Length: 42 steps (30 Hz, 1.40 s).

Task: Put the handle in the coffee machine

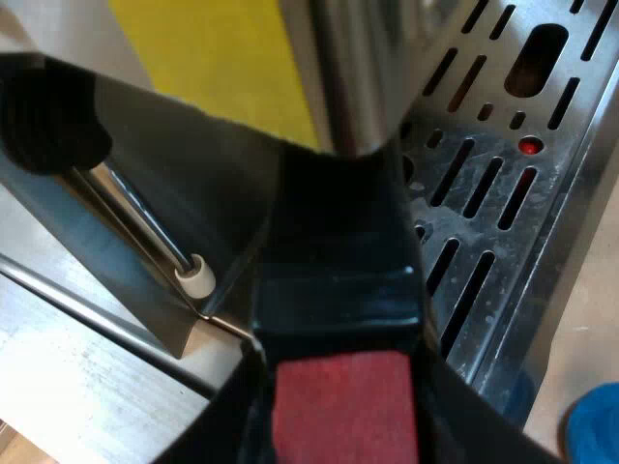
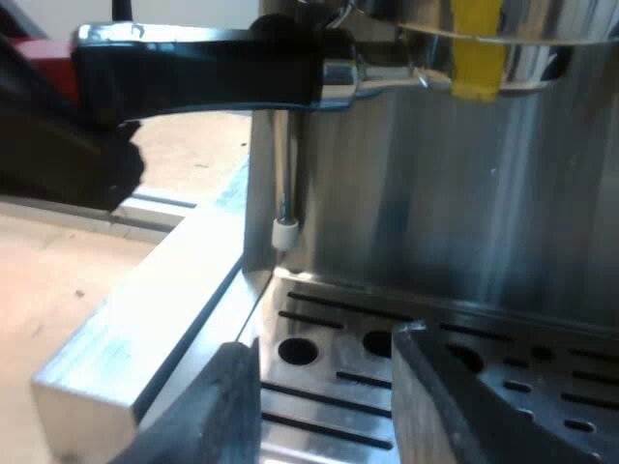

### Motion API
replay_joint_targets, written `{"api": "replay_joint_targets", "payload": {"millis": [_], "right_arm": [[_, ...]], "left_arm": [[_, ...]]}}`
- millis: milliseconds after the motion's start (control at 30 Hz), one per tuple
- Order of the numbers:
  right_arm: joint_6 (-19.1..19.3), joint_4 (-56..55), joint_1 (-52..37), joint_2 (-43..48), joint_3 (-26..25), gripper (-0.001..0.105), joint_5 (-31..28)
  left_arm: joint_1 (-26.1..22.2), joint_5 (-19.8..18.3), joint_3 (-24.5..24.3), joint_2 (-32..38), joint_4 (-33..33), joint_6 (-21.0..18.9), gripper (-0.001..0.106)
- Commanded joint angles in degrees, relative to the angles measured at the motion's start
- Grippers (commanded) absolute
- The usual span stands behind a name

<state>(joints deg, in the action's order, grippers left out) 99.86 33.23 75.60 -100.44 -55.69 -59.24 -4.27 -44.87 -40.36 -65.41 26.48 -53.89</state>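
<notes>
Handle (image 2: 193, 68): raised at the espresso machine (image 2: 435, 193) front; left end effector (image 1: 340, 324) clamped near its red end; right end effector (image 2: 324, 396) wide open, empty, over drip tray (image 2: 445, 324). Risk: incomplete locking twist; on release it would likely drop onto the tray.

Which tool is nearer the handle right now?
Left. The left tool is closed on the handle at its red end; the right tool hangs open over the drip tray, below the handle.

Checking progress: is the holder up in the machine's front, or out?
In: the holder meets the machine under its head, handle level. Locked, cannot tell.
</notes>
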Motion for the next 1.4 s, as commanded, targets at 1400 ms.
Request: {"api": "replay_joint_targets", "payload": {"millis": [1400], "right_arm": [[3.8,7.3,-9.0,-0.2,2.5,0.029,14.0]], "left_arm": [[0.1,-5.5,-1.9,1.6,-5.7,-1.5,0.0]]}}
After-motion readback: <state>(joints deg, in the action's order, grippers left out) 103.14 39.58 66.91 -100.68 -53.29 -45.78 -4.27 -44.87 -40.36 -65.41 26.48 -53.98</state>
